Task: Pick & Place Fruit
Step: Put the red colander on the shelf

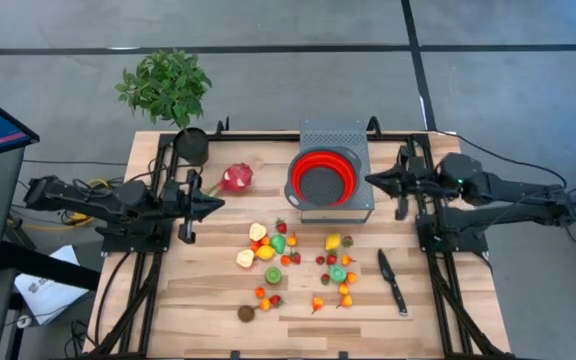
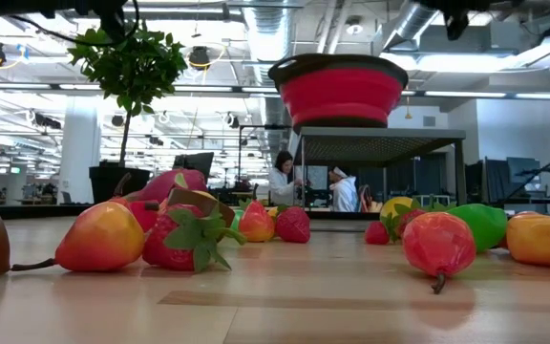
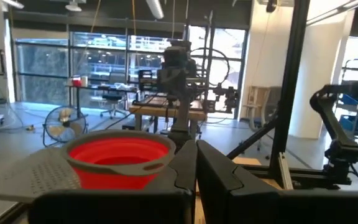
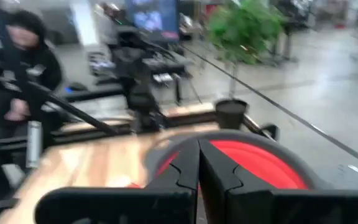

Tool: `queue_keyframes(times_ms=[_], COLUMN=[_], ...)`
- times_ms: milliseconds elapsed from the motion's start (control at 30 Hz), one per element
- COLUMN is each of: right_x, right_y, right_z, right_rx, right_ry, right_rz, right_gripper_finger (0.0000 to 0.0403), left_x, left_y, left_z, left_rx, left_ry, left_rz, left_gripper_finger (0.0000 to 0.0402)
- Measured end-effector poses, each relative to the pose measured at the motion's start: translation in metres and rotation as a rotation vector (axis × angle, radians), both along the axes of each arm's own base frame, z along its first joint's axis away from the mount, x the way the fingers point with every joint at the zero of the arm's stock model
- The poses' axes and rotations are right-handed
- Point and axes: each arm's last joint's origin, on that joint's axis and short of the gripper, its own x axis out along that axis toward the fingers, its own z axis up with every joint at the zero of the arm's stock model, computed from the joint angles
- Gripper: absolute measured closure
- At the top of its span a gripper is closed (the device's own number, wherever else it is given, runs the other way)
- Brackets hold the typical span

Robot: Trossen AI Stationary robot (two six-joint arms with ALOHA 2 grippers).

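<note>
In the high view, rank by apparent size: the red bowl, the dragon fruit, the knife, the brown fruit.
1. red bowl
2. knife, long but thin
3. dragon fruit, close to the knife overall, so that order is unsure
4. brown fruit

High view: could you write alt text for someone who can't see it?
Small toy fruits lie scattered on a wooden table, below a red bowl on a grey stand, with a dragon fruit and a knife nearby. Left gripper and right gripper hover shut at either side, holding nothing.
</note>
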Motion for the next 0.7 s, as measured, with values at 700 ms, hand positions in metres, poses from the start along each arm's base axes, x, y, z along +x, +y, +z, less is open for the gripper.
queue_keyframes(times_ms=[700], right_x=[0.078], right_y=[-0.034], right_z=[0.039], right_rx=[0.412], right_ry=[0.866], right_rz=[-0.355], right_gripper_finger=[0.0403], left_x=[-0.002], left_y=[0.001], left_z=[0.001], left_rx=[0.007], left_ry=[-0.020], left_rz=[0.006], left_gripper_finger=[0.0399])
